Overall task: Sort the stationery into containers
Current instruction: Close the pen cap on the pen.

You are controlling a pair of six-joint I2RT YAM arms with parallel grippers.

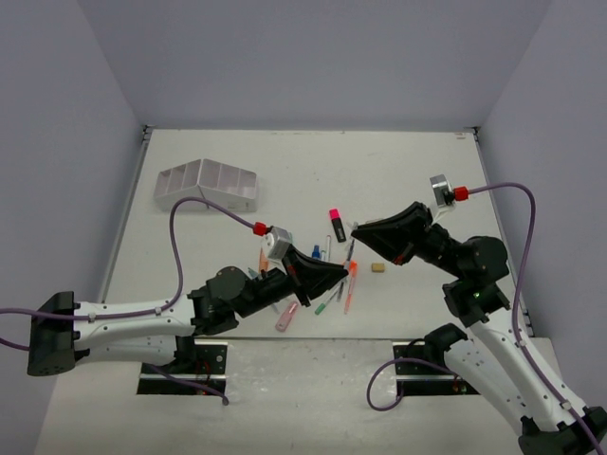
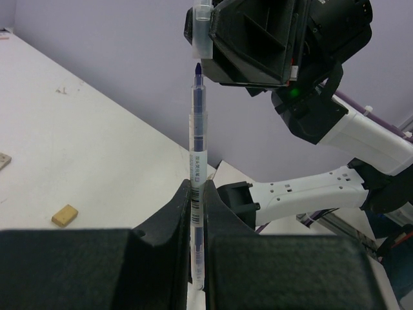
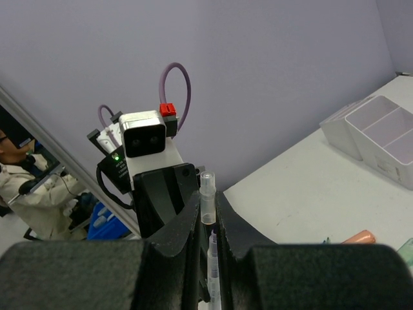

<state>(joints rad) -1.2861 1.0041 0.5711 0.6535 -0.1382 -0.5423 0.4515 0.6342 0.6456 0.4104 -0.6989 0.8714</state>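
A robotics lab test cell: plain lavender walls (image 1: 313,57) box in a white table (image 1: 398,171) at nine, twelve and three o'clock, two robot arms (image 1: 142,318) are bolted down at six, and purple cables (image 1: 174,237) loop from their wrist cameras.

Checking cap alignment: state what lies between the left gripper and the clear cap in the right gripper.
Left wrist view: only the clear-barrelled, blue-tipped pen held by the left gripper, then a small gap below the clear plastic cap.
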